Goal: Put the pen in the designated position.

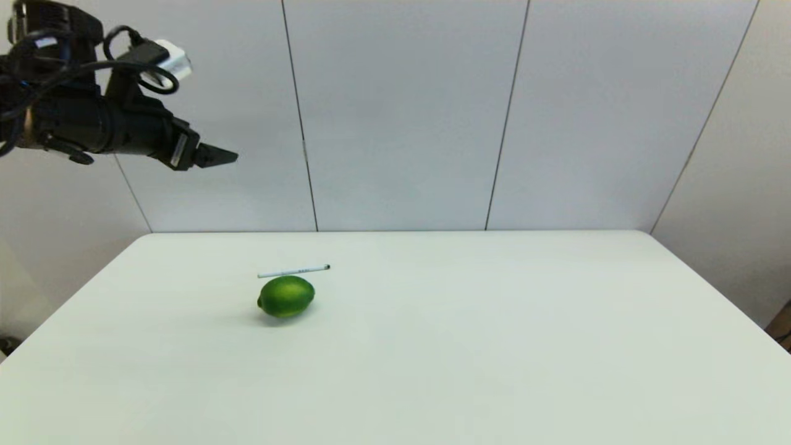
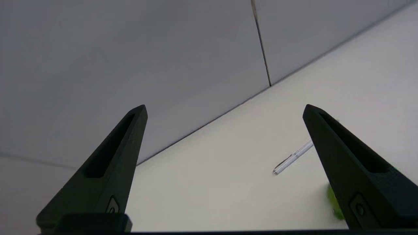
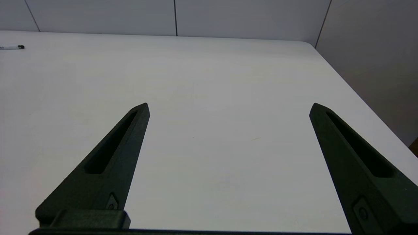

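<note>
Left gripper (image 1: 222, 157): raised high over the table's (image 1: 494, 346) far-left corner, fingers (image 2: 111, 163) spread wide, holding and touching nothing.
Pen (image 1: 293, 271): flat on the table's left half, nearer the far edge, black tip toward the right edge.
Lime (image 1: 286, 296): just beside the pen, on its near side; whether they touch, cannot tell.
Right gripper (image 3: 228, 111): low above the table's right half, fingers (image 3: 352, 156) wide apart, empty.

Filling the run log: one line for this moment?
left hand: raised, open, empty | right hand: open, low over table | pen: on table behind lime
</note>
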